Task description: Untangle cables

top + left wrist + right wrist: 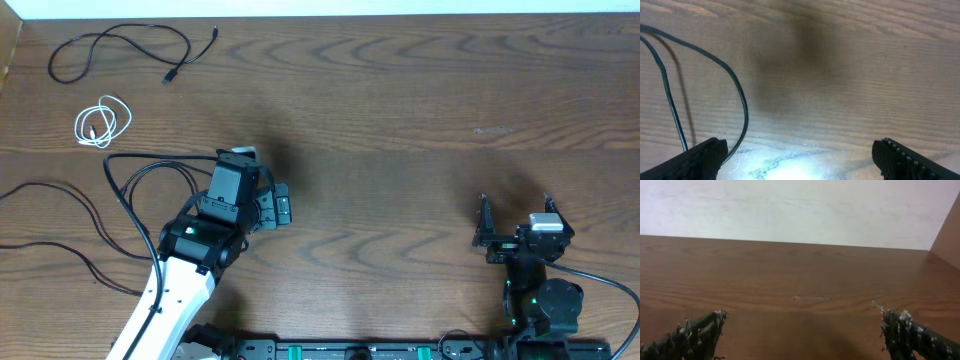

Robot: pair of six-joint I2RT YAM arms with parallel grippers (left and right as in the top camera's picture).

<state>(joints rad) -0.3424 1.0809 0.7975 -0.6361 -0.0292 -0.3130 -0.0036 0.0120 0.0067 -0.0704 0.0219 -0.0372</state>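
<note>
**Overhead:** the white coiled cable [103, 122] and a long black cable [118, 33] are lying apart at far left, seemingly already separated.

**Left wrist:** the left gripper [800, 159] is hovering spread and empty beside another black cable [742, 97], probably the next target.

**Right wrist:** the right gripper [800, 330] is waiting, released, over the bare table [805, 275].

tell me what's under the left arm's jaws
Bare wooden table lies between the open jaws, with a thin black cord looping along one side. In the overhead view, the left arm hides where that cord runs on.
</note>
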